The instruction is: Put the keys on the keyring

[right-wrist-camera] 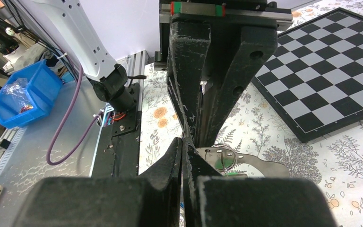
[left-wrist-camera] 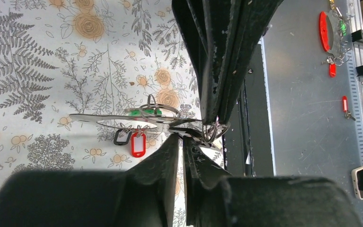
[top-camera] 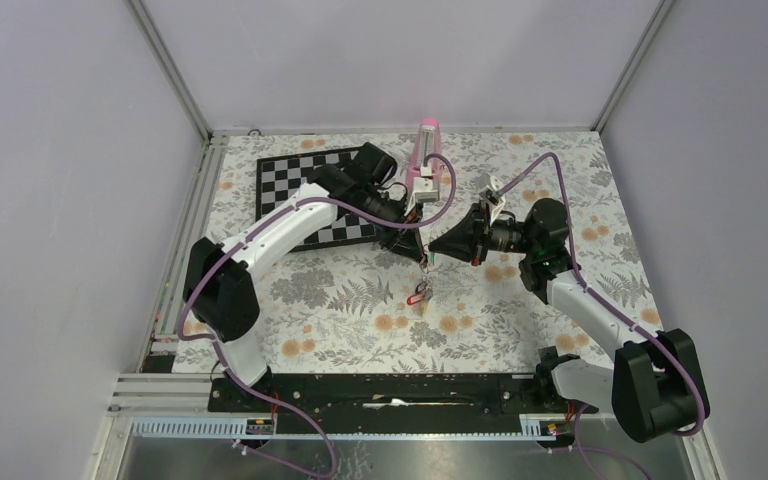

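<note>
My two grippers meet tip to tip above the middle of the floral cloth. The left gripper [top-camera: 415, 247] is opening at one end of the grey-silver keyring [left-wrist-camera: 118, 121], which stretches out flat from its tips [left-wrist-camera: 182, 134]. The right gripper [top-camera: 441, 250] comes in from the opposite side and is shut on the wire coils at that same end [left-wrist-camera: 213, 134]. Keys hang from the keyring with a red tag [left-wrist-camera: 138, 144], a black tag [left-wrist-camera: 122, 137] and a green tag [left-wrist-camera: 142, 112]. The red tag also shows in the top view [top-camera: 419, 293]. In the right wrist view the keyring [right-wrist-camera: 250, 163] lies just beyond my shut right gripper [right-wrist-camera: 184, 142].
A chessboard [top-camera: 305, 195] lies at the back left, under the left arm. A pink object [top-camera: 427, 150] stands at the back centre. Spare red-tagged keys [left-wrist-camera: 325, 30] lie on the metal bench beyond the rail. A blue bin [right-wrist-camera: 23, 92] stands off the table.
</note>
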`<state>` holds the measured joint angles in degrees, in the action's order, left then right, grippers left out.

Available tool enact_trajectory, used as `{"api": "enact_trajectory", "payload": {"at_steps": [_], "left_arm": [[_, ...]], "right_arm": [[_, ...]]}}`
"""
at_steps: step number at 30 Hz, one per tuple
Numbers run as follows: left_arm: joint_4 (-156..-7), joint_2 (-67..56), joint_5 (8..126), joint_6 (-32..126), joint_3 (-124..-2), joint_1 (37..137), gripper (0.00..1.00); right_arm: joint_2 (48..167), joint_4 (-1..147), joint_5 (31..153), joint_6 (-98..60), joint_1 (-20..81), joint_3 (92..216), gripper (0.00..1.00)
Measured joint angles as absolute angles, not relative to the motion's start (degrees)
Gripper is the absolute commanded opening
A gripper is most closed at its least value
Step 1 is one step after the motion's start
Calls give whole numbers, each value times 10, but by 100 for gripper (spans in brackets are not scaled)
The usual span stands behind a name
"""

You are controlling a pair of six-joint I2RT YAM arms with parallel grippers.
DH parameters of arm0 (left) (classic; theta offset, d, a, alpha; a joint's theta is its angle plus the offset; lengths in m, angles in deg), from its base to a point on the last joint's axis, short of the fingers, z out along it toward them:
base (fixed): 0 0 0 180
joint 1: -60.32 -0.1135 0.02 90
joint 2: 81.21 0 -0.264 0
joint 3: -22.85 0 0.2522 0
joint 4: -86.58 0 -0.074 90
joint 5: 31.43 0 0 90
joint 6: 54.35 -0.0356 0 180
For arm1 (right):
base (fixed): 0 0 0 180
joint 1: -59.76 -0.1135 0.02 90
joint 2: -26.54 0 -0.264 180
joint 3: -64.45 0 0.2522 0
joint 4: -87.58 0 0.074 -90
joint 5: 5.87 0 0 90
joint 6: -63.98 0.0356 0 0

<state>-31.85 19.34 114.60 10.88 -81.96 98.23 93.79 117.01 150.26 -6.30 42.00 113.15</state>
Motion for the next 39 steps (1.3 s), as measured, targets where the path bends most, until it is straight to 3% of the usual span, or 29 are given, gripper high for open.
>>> {"api": "enact_trajectory", "payload": {"at_steps": [5,10,15,20,32,39], "left_arm": [[-322,180,1134,86,-811,970,40],[-323,144,1132,52,-798,963,54],[-338,126,1143,42,-789,967,56],[-369,125,1141,62,-759,979,49],[-417,126,1139,103,-755,985,15],[-422,126,1141,105,-754,985,3]], "right_arm": [[938,1169,1503,-68,423,1131,0],[938,1165,1503,-72,423,1131,0],[938,1161,1503,-77,423,1131,0],[938,1157,1503,-80,423,1131,0],[938,1157,1503,-83,423,1131,0],[938,1157,1502,-83,425,1131,0]]}}
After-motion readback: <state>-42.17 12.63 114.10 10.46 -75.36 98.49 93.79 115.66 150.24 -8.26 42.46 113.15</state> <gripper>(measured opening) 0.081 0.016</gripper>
